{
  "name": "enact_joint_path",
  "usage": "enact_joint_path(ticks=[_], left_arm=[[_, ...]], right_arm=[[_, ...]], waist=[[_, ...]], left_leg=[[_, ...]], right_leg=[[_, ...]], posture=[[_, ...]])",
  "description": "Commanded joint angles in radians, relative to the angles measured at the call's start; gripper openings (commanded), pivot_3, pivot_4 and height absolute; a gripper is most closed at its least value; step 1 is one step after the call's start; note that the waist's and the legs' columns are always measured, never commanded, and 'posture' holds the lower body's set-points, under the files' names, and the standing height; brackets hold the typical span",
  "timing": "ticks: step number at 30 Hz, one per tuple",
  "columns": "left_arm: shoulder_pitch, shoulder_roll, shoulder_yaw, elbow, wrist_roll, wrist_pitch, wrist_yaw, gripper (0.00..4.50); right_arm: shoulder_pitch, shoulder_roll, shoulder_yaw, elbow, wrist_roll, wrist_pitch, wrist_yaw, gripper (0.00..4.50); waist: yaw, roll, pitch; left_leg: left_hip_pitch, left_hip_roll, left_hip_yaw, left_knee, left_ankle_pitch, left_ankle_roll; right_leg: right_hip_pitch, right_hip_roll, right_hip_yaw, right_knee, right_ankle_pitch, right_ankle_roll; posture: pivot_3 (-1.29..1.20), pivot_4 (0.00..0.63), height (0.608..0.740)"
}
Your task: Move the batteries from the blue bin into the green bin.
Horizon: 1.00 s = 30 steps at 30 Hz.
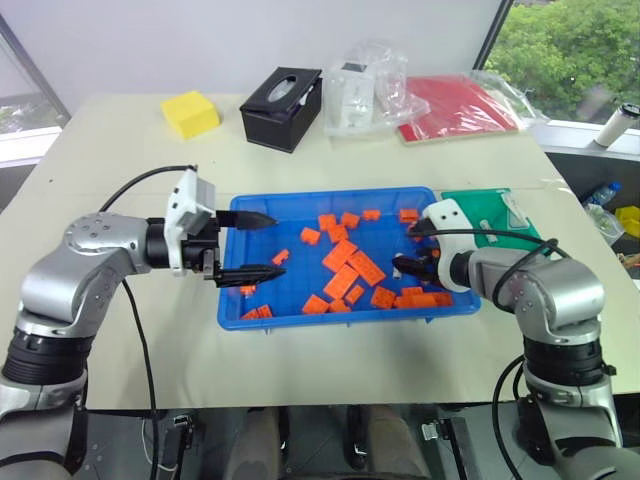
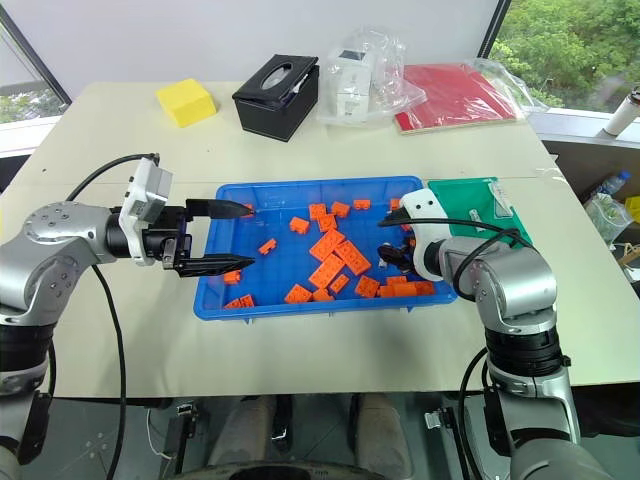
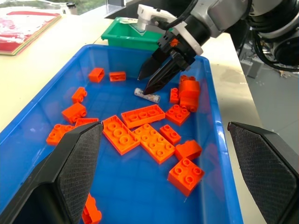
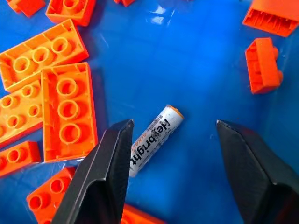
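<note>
Right wrist view: the right gripper (image 4: 170,154), jaws apart, hangs over a battery (image 4: 154,139) lying on the blue bin (image 1: 300,318) floor near its right edge. Next, likely, a closing pinch, then a carry to the green bin (image 1: 480,210). Left gripper (image 1: 262,246) waits, jaws apart.

I see a pale beige table (image 1: 120,360) carrying everything here. The blue bin (image 1: 340,318) sits at its near middle, and the green bin (image 1: 478,208) sits right beside the blue one's right end. Along the far side, from my left, lie a yellow sponge block (image 1: 190,113), a black tissue box (image 1: 281,107), a crumpled clear plastic bag (image 1: 365,88) with white contents, and a red folder in clear wrap (image 1: 462,105).
</note>
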Motion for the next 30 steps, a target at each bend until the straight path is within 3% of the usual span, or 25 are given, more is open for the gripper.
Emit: enact_joint_path(ticks=[1,4,8,15,17,22,30], left_arm=[[-0.013,0.012,0.038,-0.023,-0.018,-0.001,0.003,4.50],[-0.025,0.008,0.036,-0.017,-0.017,0.003,0.004,4.50],[-0.042,0.002,0.030,-0.008,-0.015,0.003,0.003,4.50],[-0.049,-0.005,0.028,0.001,-0.012,-0.002,0.004,4.50],[-0.048,-0.008,0.026,0.003,-0.009,-0.006,0.004,4.50],[-0.037,-0.012,0.027,-0.001,-0.005,-0.015,0.002,4.50],[-0.030,-0.009,0.030,0.006,0.002,-0.033,-0.006,4.50]], right_arm=[[0.027,0.012,0.041,-0.014,0.001,-0.007,-0.005,2.85],[0.034,0.018,0.062,-0.003,-0.004,-0.028,-0.007,2.05],[0.029,0.009,0.089,0.003,-0.001,-0.038,0.003,0.23],[-0.009,-0.004,0.090,0.022,-0.002,-0.036,0.011,0.23],[-0.025,-0.001,0.083,0.024,-0.004,-0.029,0.007,0.74],[-0.057,0.032,0.042,-0.006,0.013,0.054,0.000,2.85],[-0.115,0.049,-0.008,-0.027,-0.003,0.120,-0.033,2.85]], waist=[[0.000,-0.001,-0.001],[-0.001,-0.004,-0.003],[-0.001,-0.008,-0.005],[-0.001,-0.009,-0.006],[-0.001,-0.009,-0.006],[-0.001,-0.009,-0.005],[0.000,-0.008,-0.005]], left_leg=[[0.000,0.000,0.000,0.000,0.000,0.000],[0.000,0.000,0.000,0.000,0.000,0.000],[0.001,0.001,0.000,0.000,0.000,0.000],[0.001,0.001,-0.001,0.000,0.000,0.000],[0.001,0.001,0.000,0.000,0.000,0.000],[0.000,0.001,0.000,-0.001,0.000,0.000],[0.000,0.001,0.000,-0.001,0.000,0.000]], right_leg=[[0.000,0.000,0.000,0.000,0.000,0.000],[0.000,0.000,0.000,0.000,0.000,0.000],[0.001,0.000,0.000,0.000,0.000,0.000],[0.001,0.000,0.000,0.000,0.000,-0.001],[0.001,0.000,0.000,0.000,0.000,0.000],[0.000,0.000,0.000,0.000,0.000,0.000],[0.000,0.000,0.000,0.000,0.000,0.000]], posture=[[0.00,0.150,0.736],[0.00,0.150,0.736],[0.00,0.150,0.736],[0.00,0.150,0.736],[0.00,0.150,0.736],[0.00,0.150,0.736],[0.00,0.150,0.736]])
